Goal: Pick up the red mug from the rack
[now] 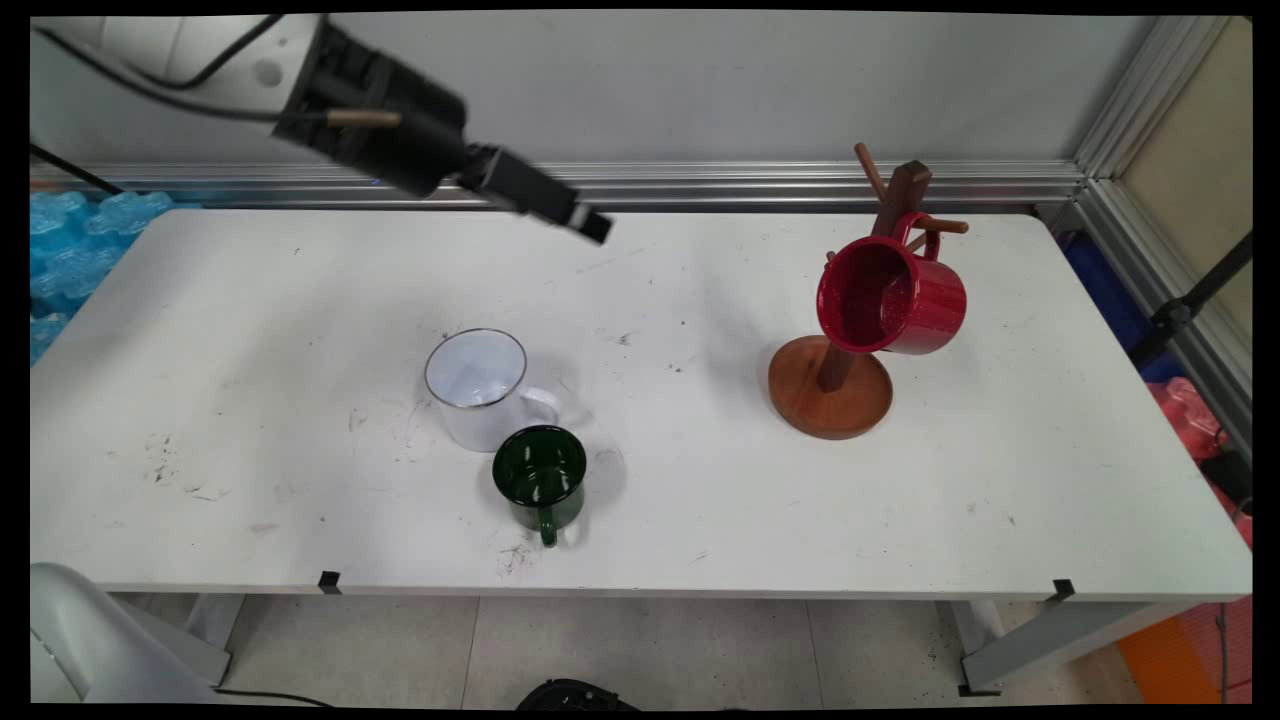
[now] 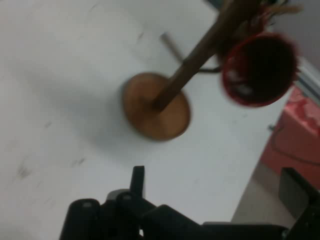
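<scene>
Claw [image 1: 590,225] raised above the surface [image 1: 250,400] at its far side, angled toward the wooden mug tree [image 1: 835,385]; fully open. Nothing seemingly held. Red mug [image 1: 890,295] hanging by its handle from a peg. White mug [image 1: 478,388] and green mug [image 1: 541,479] just beside each other near the middle, well apart from the tree. Possible risk: brushing the tree and tipping it, dropping the red mug.

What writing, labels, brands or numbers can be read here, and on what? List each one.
None can be read in either view.
The white mug, the green mug, the red mug and the wooden mug tree show no lettering.
The arm and gripper show no readable label.
The table carries only scuff marks.
</scene>
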`<state>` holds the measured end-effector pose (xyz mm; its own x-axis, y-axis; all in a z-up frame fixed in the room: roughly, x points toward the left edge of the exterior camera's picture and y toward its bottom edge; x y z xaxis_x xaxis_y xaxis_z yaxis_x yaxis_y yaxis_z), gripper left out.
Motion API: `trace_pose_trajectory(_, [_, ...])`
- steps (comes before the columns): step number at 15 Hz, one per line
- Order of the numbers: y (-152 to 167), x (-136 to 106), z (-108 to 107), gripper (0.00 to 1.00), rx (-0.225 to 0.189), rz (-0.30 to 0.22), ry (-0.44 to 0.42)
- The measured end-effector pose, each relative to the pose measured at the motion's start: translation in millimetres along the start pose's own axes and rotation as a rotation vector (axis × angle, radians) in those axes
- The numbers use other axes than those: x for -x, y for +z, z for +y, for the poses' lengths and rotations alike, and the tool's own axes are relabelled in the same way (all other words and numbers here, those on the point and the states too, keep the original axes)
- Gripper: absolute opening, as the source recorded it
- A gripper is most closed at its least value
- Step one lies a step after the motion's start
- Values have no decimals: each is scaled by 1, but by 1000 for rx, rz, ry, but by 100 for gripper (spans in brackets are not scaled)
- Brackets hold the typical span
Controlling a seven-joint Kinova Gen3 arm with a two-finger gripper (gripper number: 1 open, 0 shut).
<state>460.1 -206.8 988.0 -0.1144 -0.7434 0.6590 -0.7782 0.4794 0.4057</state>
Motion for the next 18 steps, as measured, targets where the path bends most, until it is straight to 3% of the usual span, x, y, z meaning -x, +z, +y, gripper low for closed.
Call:
trace_pose_trajectory(4, [19,-26,28,100,59,52,108])
trace_pose_trajectory(11, [57,-51,67,100,94,80,300])
trace_pose_trajectory(18, [115,-57,107,100,96,34,389])
